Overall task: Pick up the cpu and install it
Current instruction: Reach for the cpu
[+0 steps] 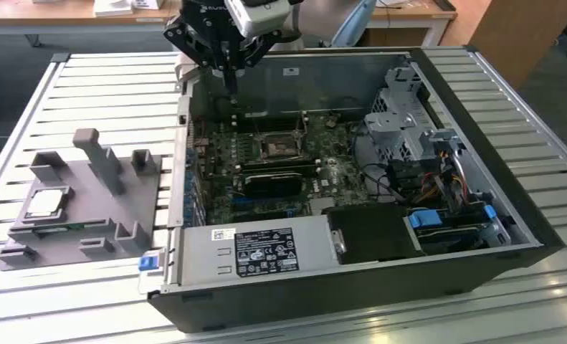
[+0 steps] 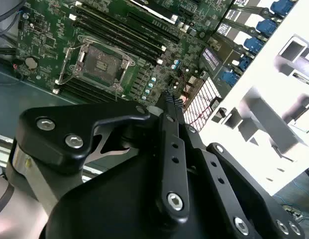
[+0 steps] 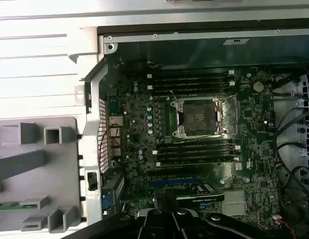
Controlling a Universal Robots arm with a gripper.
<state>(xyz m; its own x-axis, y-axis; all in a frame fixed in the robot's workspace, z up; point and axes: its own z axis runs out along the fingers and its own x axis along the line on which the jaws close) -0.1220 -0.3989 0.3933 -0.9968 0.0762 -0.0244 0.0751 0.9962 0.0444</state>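
- The cpu (image 1: 47,203) lies flat on the grey holder block (image 1: 97,222), outside the open computer case (image 1: 512,179), off the case's side toward the exterior view's left.
- My worry from here: the chip is thin and sits low in the holder. A grip landing off-centre could catch the holder's wall, tip the chip or let it slip. Set down skewed, it could damage the socket's contacts.
- It reads as a small square with a shiny silver-grey top and a pale rim, level, with nothing on it.
- The holder's upright posts (image 1: 97,154) stand near the chip on its case-ward side, and I judge they could foul the fingers.
- The gripper (image 1: 231,79) hangs over the case's far corner, well apart from the cpu. Its fingers are pressed together with nothing between them.
- The socket (image 3: 199,117) lies inside the case on the green board and looks empty.
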